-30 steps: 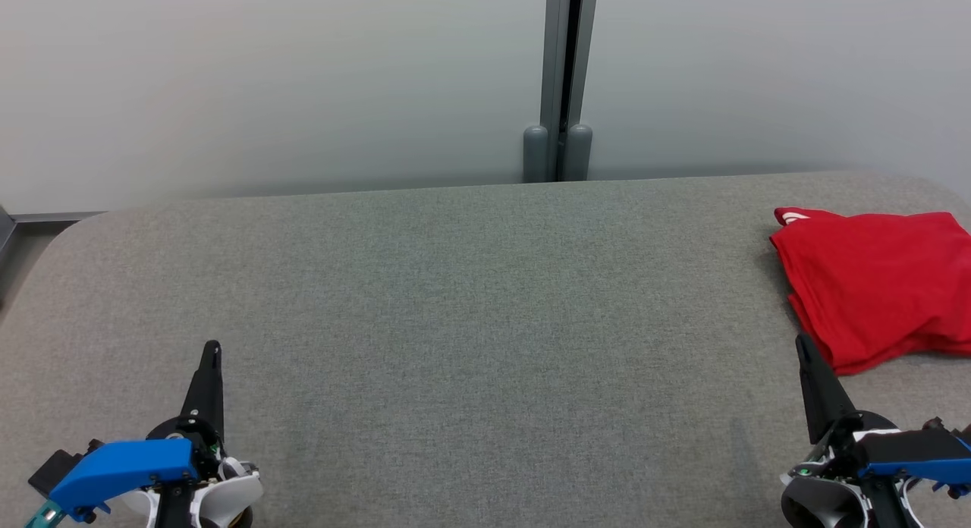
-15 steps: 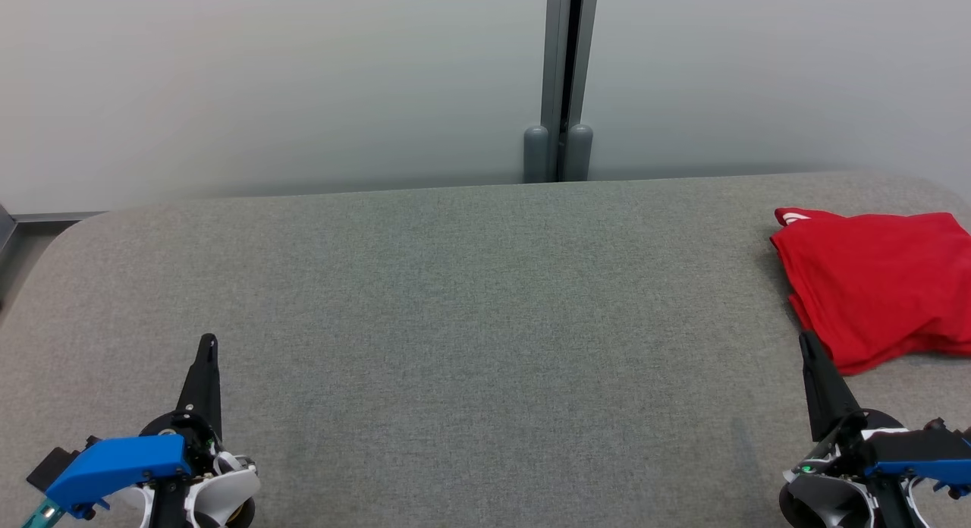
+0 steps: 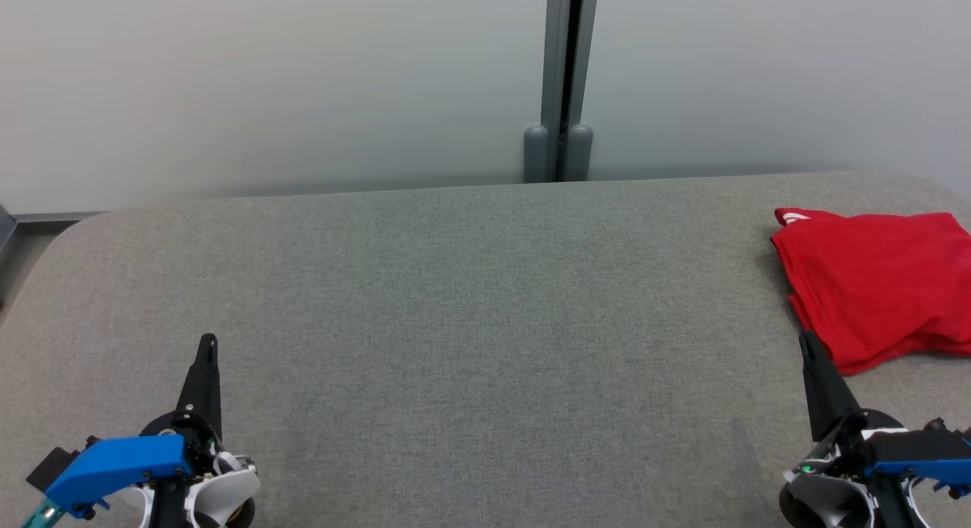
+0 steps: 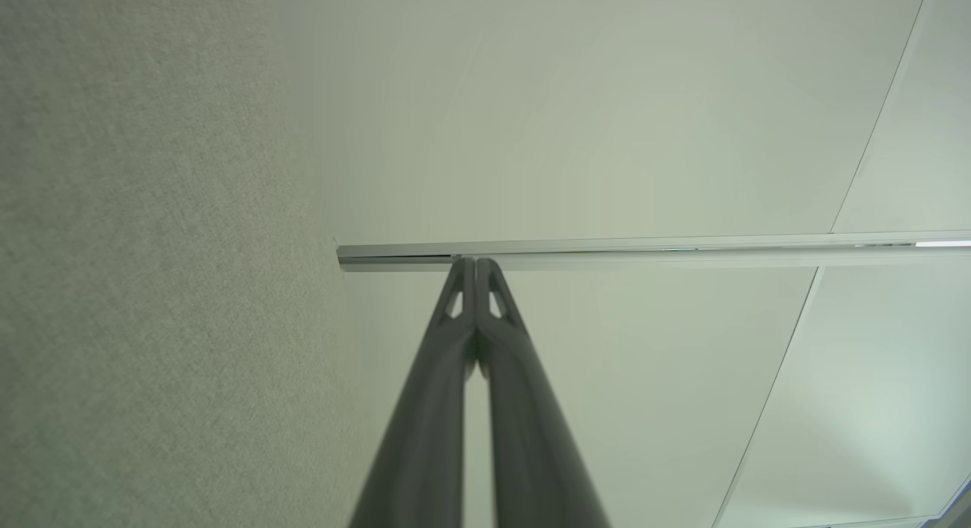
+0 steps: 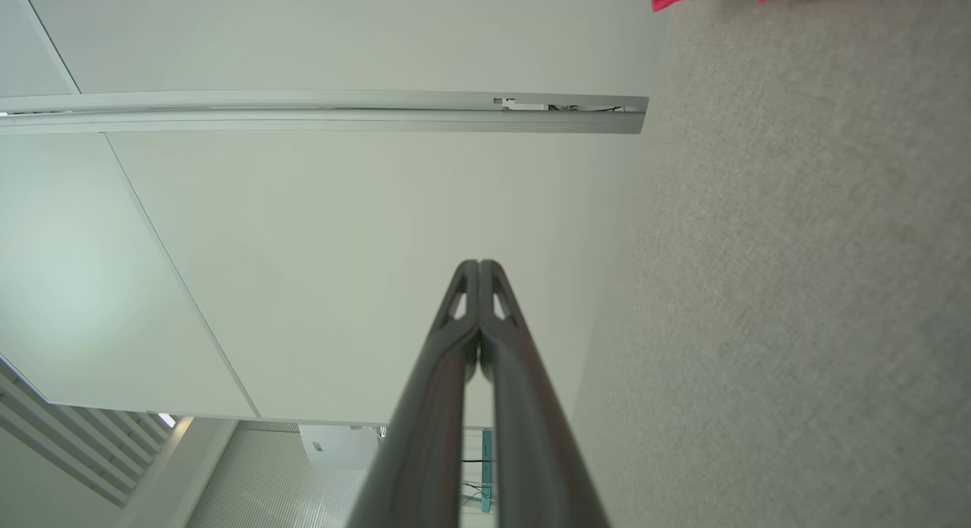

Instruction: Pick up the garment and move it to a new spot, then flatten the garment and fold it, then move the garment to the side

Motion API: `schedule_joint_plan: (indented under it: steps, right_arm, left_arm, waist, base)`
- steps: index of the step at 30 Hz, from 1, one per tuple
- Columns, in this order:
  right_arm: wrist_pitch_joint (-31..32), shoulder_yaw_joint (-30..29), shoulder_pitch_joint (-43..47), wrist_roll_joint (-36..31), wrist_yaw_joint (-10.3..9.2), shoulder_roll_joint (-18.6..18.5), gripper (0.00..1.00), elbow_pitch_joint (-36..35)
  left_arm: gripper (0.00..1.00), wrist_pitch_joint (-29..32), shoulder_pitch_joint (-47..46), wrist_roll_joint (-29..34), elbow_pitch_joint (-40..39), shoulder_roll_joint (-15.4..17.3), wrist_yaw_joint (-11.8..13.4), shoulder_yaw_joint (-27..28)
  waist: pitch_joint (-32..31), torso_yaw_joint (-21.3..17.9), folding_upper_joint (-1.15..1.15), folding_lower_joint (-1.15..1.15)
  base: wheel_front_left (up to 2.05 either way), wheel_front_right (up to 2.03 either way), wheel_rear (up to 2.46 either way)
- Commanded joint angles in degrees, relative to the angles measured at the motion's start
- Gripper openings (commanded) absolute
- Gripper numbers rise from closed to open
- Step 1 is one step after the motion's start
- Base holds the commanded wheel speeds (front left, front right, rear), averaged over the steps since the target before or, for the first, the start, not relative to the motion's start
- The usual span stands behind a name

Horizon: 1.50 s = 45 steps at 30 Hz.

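The red garment (image 3: 872,285) lies folded at the right end of the grey bench (image 3: 485,323), so the last step, moving it aside, looks done; nothing more seems called for than keeping clear. Both pressed together and empty, the right gripper (image 3: 806,340) hangs at the bench's near right and the left gripper (image 3: 208,340) at its near left. Since a second ago the left tip has hardly moved.
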Motion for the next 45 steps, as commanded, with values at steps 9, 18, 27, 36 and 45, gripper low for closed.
schedule_joint_plan:
  steps: [9, 18, 27, 36, 45]
  right_arm:
    - [0.16, -0.12, -0.76, 0.16, 0.00, -0.09, 0.00, -0.21]
    - [0.16, -0.12, -0.76, 0.16, 0.00, -0.09, 0.00, -0.21]
    - [0.15, -0.12, -0.75, 0.16, 0.00, -0.09, 0.00, -0.21]
    - [0.15, -0.11, -0.75, 0.16, 0.00, -0.09, 0.00, -0.21]
    - [0.15, -0.11, -0.75, 0.16, 0.00, -0.09, 0.00, -0.21]
  left_arm:
    - [0.00, 0.23, -0.60, -0.09, -0.21, -0.13, -0.24, 0.17]
    - [0.00, 0.23, -0.60, -0.08, -0.21, -0.13, -0.24, 0.17]
    - [0.00, 0.24, -0.60, -0.07, -0.21, -0.13, -0.24, 0.18]
    - [0.00, 0.24, -0.60, -0.07, -0.22, -0.13, -0.24, 0.19]
    - [0.00, 0.24, -0.60, -0.06, -0.22, -0.13, -0.24, 0.19]
  waist:
    - [0.00, 0.00, 0.00, 0.00]
    - [0.00, 0.00, 0.00, 0.00]
    - [0.00, 0.00, 0.00, 0.00]
    - [0.00, 0.00, 0.00, 0.00]
    - [0.00, 0.00, 0.00, 0.00]
  base:
    - [0.00, 0.00, 0.00]
    - [0.00, 0.00, 0.00]
    - [0.00, 0.00, 0.00]
    - [0.00, 0.00, 0.00]
    - [0.00, 0.00, 0.00]
